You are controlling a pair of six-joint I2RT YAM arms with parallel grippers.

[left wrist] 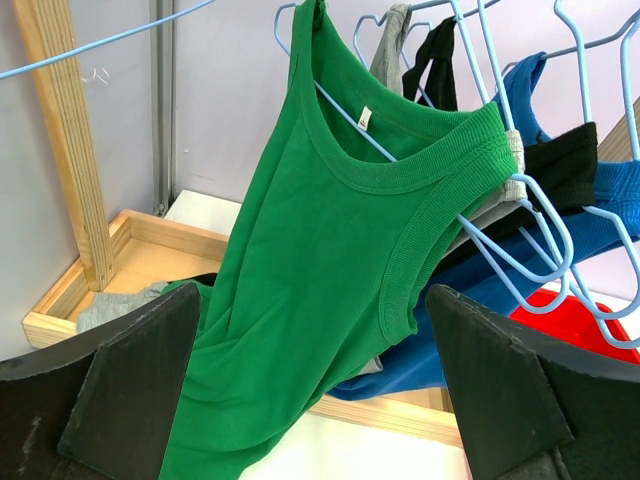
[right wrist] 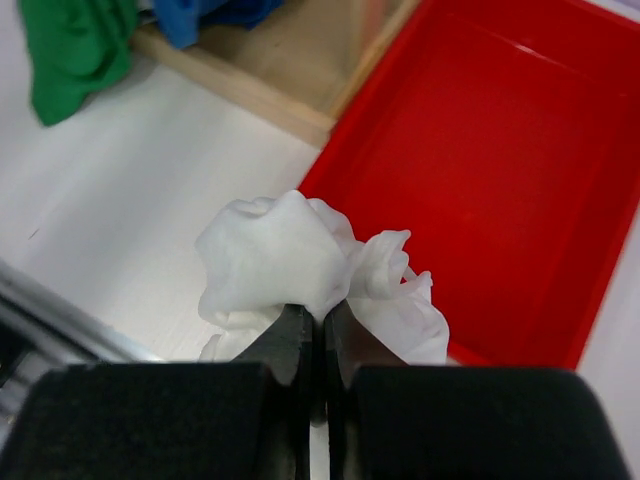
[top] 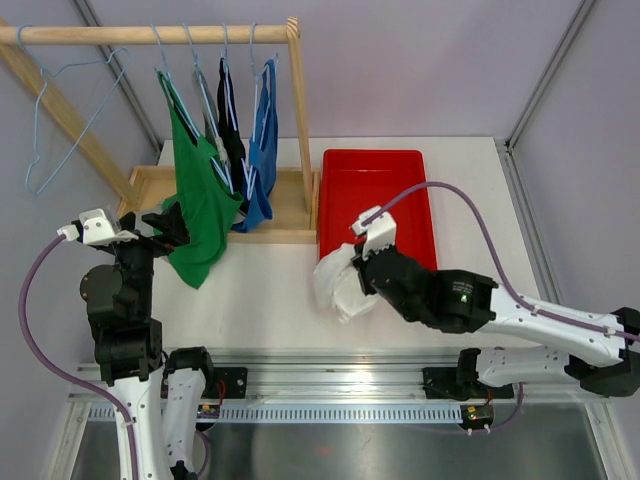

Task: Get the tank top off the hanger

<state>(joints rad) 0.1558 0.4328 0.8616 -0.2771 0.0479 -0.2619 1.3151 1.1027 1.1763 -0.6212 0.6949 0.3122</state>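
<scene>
Tops: right hand (right wrist: 320,318) pinches white tank top (right wrist: 285,255) beside red tray (right wrist: 500,150) | left hand (left wrist: 310,345) spread at green tank top (left wrist: 300,240)

On table (top: 260,300): rack (top: 300,110) far left, bin (top: 375,190) just right of its base (top: 285,237). On rail (top: 150,34): row of tank tops on hangers, leftmost tank top (top: 200,200) hanging lowest, down past base's front edge. At its lower left: left gripper (top: 172,225), fingers (left wrist: 130,400) open. Before bin's near-left corner: bundled cloth (top: 335,285), in right gripper (top: 358,262).
</scene>
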